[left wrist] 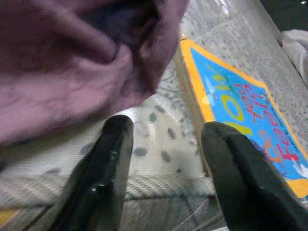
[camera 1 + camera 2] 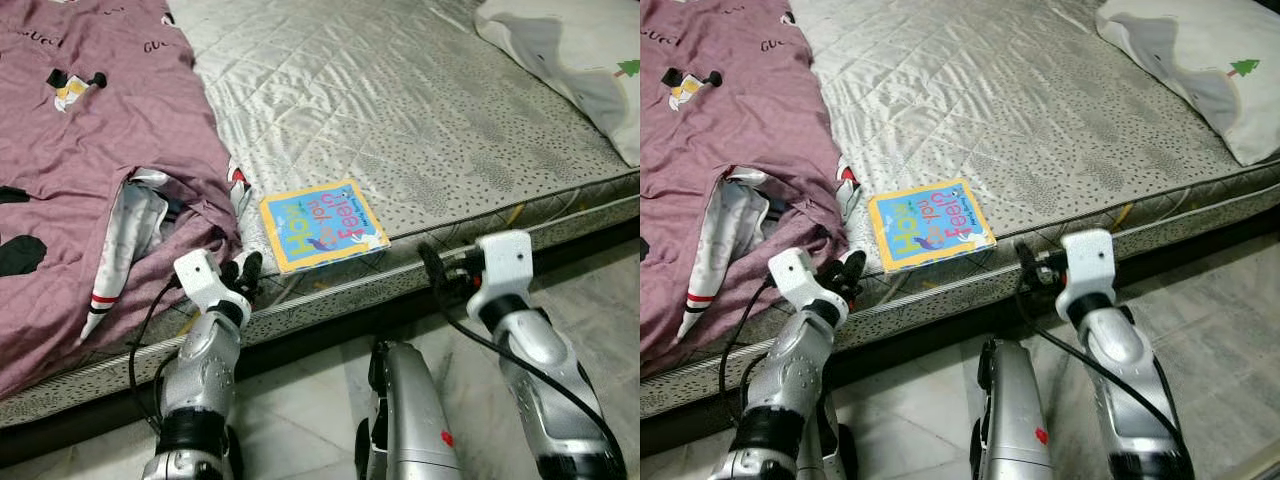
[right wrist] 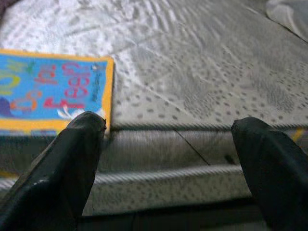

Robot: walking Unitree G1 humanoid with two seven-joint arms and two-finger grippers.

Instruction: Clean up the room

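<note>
A children's book with a blue cover and yellow border lies flat near the front edge of the grey quilted mattress. My left gripper is open at the mattress edge, just left of the book and beside the edge of a mauve blanket. In its wrist view the book lies beside one finger. My right gripper is open at the mattress edge, just right of the book.
A red-striped white cloth pokes out from under the blanket. A white pillow lies at the far right of the mattress. Pale marble floor runs in front of the bed, where my legs stand.
</note>
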